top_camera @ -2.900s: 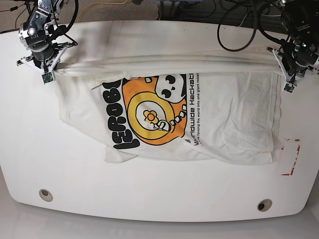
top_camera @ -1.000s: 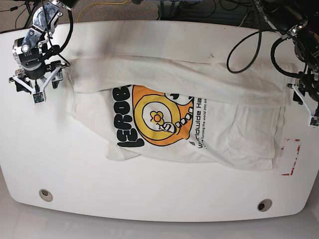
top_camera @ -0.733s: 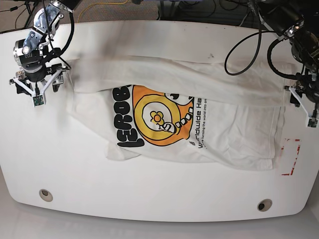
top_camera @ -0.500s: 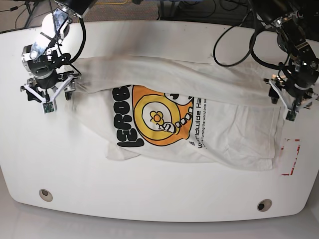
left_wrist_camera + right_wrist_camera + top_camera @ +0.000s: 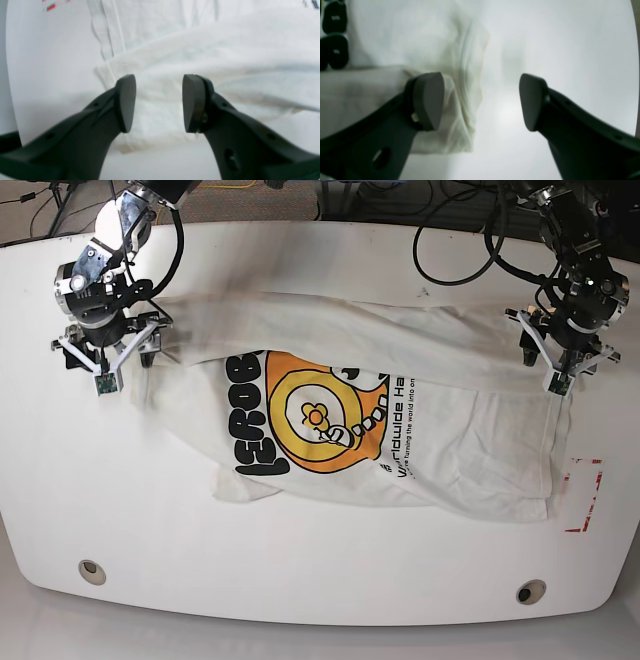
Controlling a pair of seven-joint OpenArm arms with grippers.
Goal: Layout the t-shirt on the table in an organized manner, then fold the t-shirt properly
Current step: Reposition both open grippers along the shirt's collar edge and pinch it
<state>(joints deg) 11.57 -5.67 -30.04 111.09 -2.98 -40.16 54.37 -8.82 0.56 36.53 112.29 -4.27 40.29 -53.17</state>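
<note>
A: While you were setting up the fold, where did the t-shirt (image 5: 350,425) sit?

B: It lay across the middle of the counter (image 5: 300,580), print up, with its upper edge doubled over into a long band running from the upper left to the upper right of the base view. The bottom left corner was rumpled, so I'd judge you were mid-layout, not yet at a clean fold.

A: And your tools?

B: Your left tool (image 5: 556,360), at the upper right of the base view, stood with its jaws parted over the folded corner of cloth; nothing was pinched between them. Your right tool (image 5: 105,352), at the upper left, was spread wider, one finger (image 5: 427,100) over the shirt's edge, the other over bare counter, gripping nothing.

A: What did the next move call for?

B: By my reading, both tools had to drop onto those two corners and close on them together, evenly, so the band could be drawn without skewing.

A: Any containers?

B: None showed, only the red tape mark (image 5: 583,495) at the lower right.
</note>
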